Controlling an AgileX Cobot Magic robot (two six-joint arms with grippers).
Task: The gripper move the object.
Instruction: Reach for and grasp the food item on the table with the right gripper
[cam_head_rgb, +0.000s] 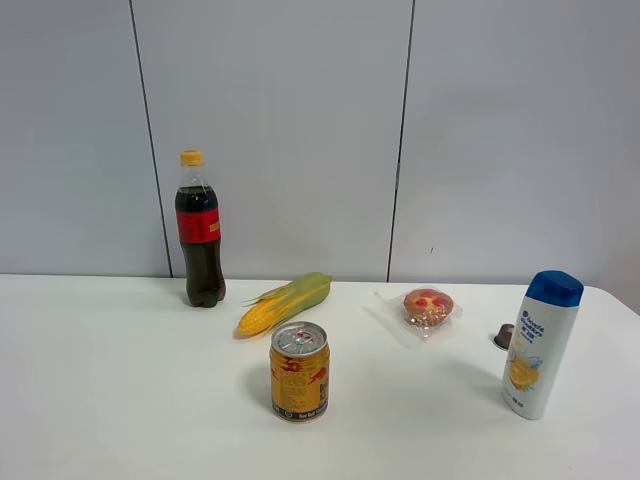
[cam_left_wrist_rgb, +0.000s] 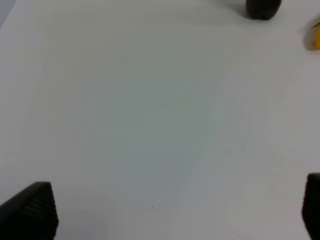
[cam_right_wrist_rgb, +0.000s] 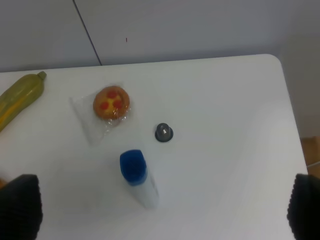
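Right gripper (cam_right_wrist_rgb: 160, 207): we see its two black fingers (cam_right_wrist_rgb: 17, 207) spread wide with nothing between them. It hangs above the table (cam_right_wrist_rgb: 230, 100) and touches nothing.
Left gripper (cam_left_wrist_rgb: 170, 210): its jaws also stand wide apart and empty, over bare white tabletop.
Muffin (cam_right_wrist_rgb: 111, 103): we find it ahead of the right gripper and below it, past the shampoo bottle. It lies flat in its clear wrap with the red spots up, well apart from both fingers.
Shampoo bottle (cam_right_wrist_rgb: 134, 167): it stands upright with the blue cap on top. It is the nearest thing to the right gripper and sits between the gripper and the muffin.
Capsule (cam_right_wrist_rgb: 163, 132): small and dark, it sits near both the bottle and the muffin and touches neither.
Corn cob (cam_right_wrist_rgb: 17, 100): it lies beyond the muffin, on the side away from the capsule, and does not touch it.
Can (cam_head_rgb: 299, 371): it stands upright just in front of the corn; we cannot place it against either gripper.
Cola bottle (cam_head_rgb: 199, 230): it stands upright near the corn's yellow end.
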